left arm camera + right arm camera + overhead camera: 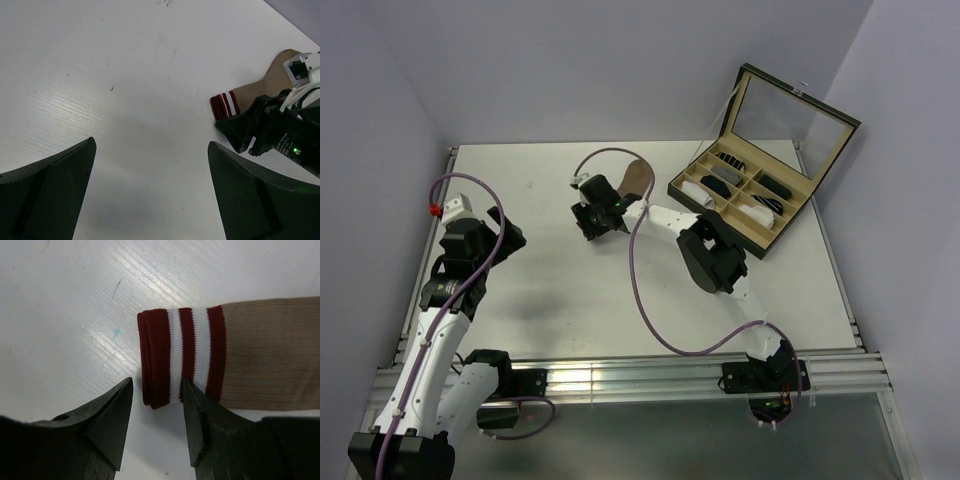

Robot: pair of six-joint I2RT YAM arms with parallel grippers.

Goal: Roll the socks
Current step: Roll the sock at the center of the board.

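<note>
One tan sock (pixel 635 180) with a dark red-and-white striped cuff (pixel 180 355) lies flat on the table (pixel 570 290), upper middle of the top view, just left of the open compartment box (pixel 740 205). Pretty sure the right gripper (pixel 156 385) is released: it sits low at the cuff end, jaws apart, with the cuff's corner in the gap but not pinched. Over at the left, the left gripper (pixel 152 145) is spread wide above the table, grasping nothing.
</note>
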